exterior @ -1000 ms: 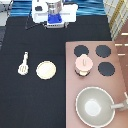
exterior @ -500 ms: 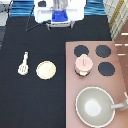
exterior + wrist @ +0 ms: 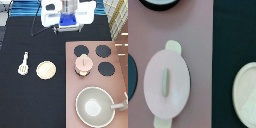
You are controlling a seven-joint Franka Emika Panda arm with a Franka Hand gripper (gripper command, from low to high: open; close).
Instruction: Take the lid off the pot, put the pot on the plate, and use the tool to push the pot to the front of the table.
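the gripper (image 3: 68, 21) is hanging high at the back edge of the table (image 3: 30, 100), near the middle of that edge and well apart from everything it has to handle. it is spread wide open, and it is carrying nothing that i can see.

the pot (image 3: 83, 66) is sitting on the pinkish stove panel (image 3: 72, 85) at the table's right side, resting over one of the black burners (image 3: 103, 51), with its lid (image 3: 83, 62) still on, so nothing of the job is showing as done yet. in the wrist view the lid (image 3: 166, 83) is covering the pot completely, only the two side tabs (image 3: 172, 46) poking out, so whatever is inside is hidden.

for lifting the lid well, i would judge the grasp has to land on the small raised knob (image 3: 164, 83) at its centre, squarely from above, and pull straight up so the pot is not dragging along.

the plate (image 3: 46, 70) is lying bare on the black table just beside the stove panel's edge, toward the middle. the tool (image 3: 23, 64) is lying near the left edge, untouched. the big grey pan (image 3: 95, 106) is sitting at the stove panel's front, holding nothing visible.
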